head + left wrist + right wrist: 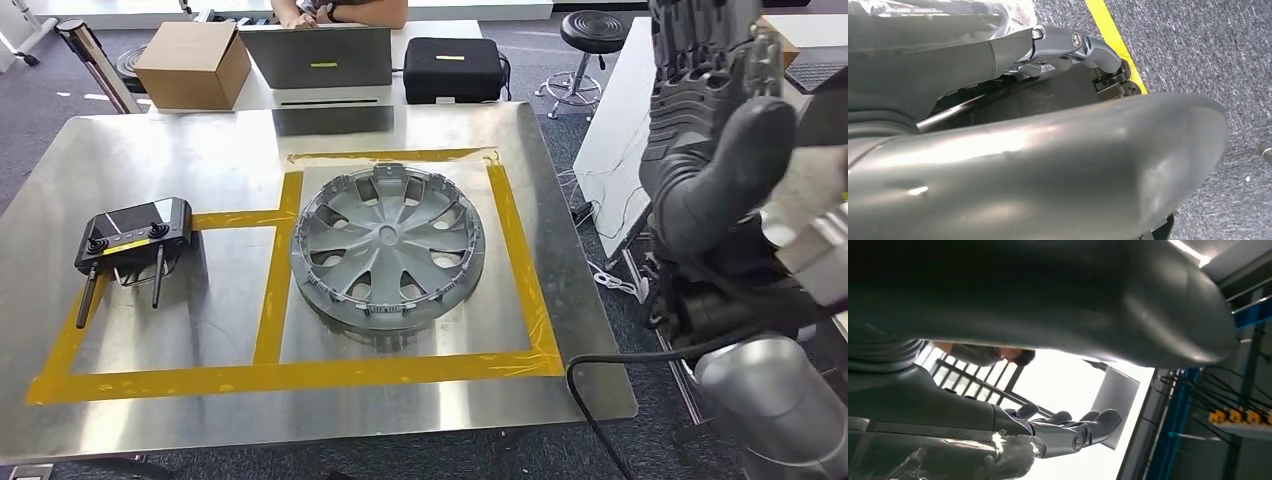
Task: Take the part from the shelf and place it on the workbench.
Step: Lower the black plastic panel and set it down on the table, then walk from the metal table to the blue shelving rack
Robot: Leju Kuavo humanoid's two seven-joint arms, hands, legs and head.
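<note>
The hubcap lies flat on the desk, inside the right yellow-taped square. The placing looks done. The right hand is raised at the right, fingers spread, holding nothing. Next, I'd judge, only lowering that arm remains.

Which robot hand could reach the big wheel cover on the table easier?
Probably the right hand: it is raised beside the table, near the wheel cover. The left hand hangs over the carpet.
</note>
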